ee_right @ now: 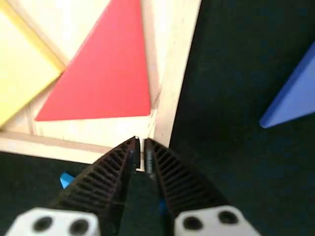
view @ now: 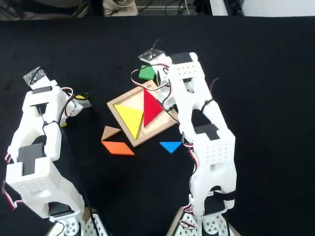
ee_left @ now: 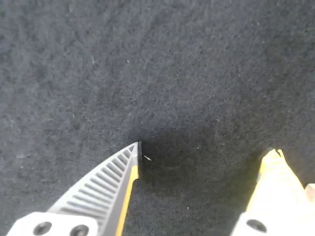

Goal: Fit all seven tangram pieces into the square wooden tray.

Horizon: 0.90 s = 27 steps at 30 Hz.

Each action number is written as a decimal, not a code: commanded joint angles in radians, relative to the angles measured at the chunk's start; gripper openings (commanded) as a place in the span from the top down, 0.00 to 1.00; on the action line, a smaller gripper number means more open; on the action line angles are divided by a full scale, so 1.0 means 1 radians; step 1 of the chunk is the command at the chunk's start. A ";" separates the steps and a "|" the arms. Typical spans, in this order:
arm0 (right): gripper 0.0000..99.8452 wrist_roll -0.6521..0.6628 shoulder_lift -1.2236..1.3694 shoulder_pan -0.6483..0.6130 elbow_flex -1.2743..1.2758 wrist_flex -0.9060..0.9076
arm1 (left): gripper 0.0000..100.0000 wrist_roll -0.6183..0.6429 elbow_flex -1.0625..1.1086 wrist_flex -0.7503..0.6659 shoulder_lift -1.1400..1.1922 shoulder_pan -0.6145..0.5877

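Black felt table [view: 275,108] under wooden tray [view: 132,96]; cables [view: 147,7] beyond.

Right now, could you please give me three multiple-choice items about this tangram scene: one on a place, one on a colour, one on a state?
1. Where does the blue triangle lie?
A in the wooden tray
B on the black cloth, outside the tray
C in a gripper

2. Which colour is the piece next to the red triangle in the tray?
A green
B yellow
C orange

3. How is the left gripper?
A open
B shut on a piece
C shut, empty

Answers:
1 B, it rests on the cloth beside the tray.
2 B, the yellow triangle lies next to the red one.
3 A, its jaws stand wide apart over bare cloth.
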 commanded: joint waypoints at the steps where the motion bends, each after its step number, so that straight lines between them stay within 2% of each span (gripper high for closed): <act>1: 0.82 -0.087 -0.093 -0.044 -0.085 0.015 | 0.63 0.009 -0.013 -0.012 -0.011 0.004; 3: 0.78 -0.137 -0.091 -0.087 -0.119 -0.018 | 0.63 0.009 -0.013 -0.012 -0.011 0.004; 7: 0.78 -0.147 -0.050 -0.169 -0.202 -0.074 | 0.63 0.009 -0.013 -0.011 -0.011 0.002; 13: 0.78 -0.146 0.130 -0.186 -0.403 -0.086 | 0.63 0.009 -0.013 -0.011 -0.011 0.004; 24: 0.78 -0.144 0.486 -0.181 -0.872 0.106 | 0.63 0.009 -0.013 -0.014 -0.011 0.004; 27: 0.82 -0.140 0.567 -0.181 -0.957 0.141 | 0.63 0.009 -0.013 -0.014 -0.011 0.004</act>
